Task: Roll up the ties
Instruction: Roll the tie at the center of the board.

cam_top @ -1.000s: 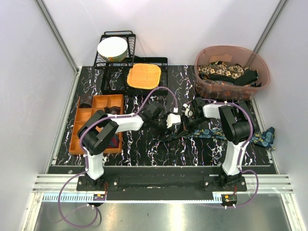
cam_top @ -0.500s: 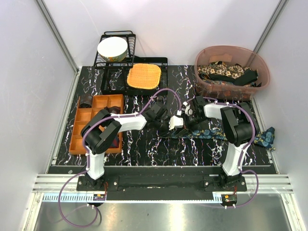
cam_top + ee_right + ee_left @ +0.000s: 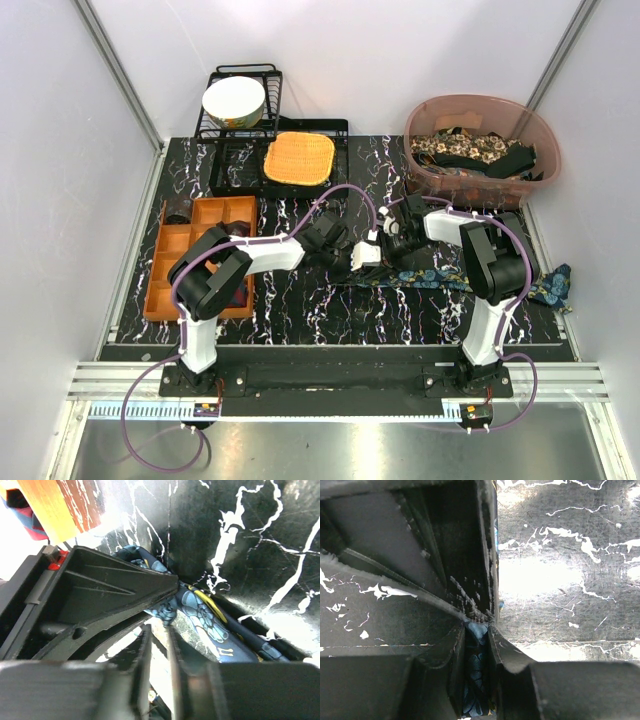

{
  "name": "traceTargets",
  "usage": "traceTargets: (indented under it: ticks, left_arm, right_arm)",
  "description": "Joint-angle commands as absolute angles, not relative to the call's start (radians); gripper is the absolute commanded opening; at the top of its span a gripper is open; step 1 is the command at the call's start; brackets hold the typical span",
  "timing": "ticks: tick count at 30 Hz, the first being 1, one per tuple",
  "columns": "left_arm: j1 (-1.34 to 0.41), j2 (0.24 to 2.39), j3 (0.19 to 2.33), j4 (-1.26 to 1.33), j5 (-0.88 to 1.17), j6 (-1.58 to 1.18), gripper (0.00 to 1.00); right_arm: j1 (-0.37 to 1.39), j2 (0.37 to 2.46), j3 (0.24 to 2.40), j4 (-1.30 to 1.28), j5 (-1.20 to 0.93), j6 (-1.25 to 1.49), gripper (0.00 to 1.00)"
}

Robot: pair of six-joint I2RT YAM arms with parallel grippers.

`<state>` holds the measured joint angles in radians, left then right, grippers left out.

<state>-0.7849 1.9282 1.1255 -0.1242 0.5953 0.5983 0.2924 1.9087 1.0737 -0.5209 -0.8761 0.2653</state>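
Observation:
A dark blue tie (image 3: 455, 279) with teal and yellow print lies across the black marble table, running right from the middle toward the edge. My left gripper (image 3: 371, 255) is shut on its left end; blue fabric (image 3: 475, 680) fills the narrow gap between the jaws (image 3: 477, 626). My right gripper (image 3: 393, 240) hovers just behind that end, touching nothing. Its jaws (image 3: 159, 630) stand slightly open with only bright light between them. The tie (image 3: 205, 617) runs off beside the right finger in the right wrist view.
An orange compartment tray (image 3: 170, 262) sits at the left. A black dish rack (image 3: 218, 160) at the back holds a white bowl (image 3: 234, 101), with an orange woven mat (image 3: 298, 158) beside it. A pink tub (image 3: 440, 190) at the back right contains more ties (image 3: 470, 150).
The left gripper has closed onto the tie's end. The right gripper has let go, opened a little and drawn slightly back. The tie now lies flatter on the table.

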Motion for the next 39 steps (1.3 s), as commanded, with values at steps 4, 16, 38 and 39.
traceTargets:
  ticks: [4, 16, 38, 39]
  left_arm:
    - [-0.788, 1.937, 1.109, -0.196, 0.598, 0.611, 0.22]
    - [-0.756, 1.89, 1.074, -0.164, 0.64, 0.572, 0.53]
    - [-0.704, 1.769, 0.986, 0.044, 0.683, 0.454, 0.47]
    - [-0.706, 1.77, 0.992, 0.046, 0.686, 0.446, 0.45]
  right_arm:
    - [0.293, 1.937, 1.123, -0.52, -0.873, 0.236, 0.15]
    - [0.293, 1.968, 1.1, -0.5, -0.762, 0.227, 0.0]
    - [0.293, 1.993, 1.065, -0.488, -0.726, 0.221, 0.0]
    - [0.293, 1.993, 1.065, -0.486, -0.724, 0.221, 0.0]
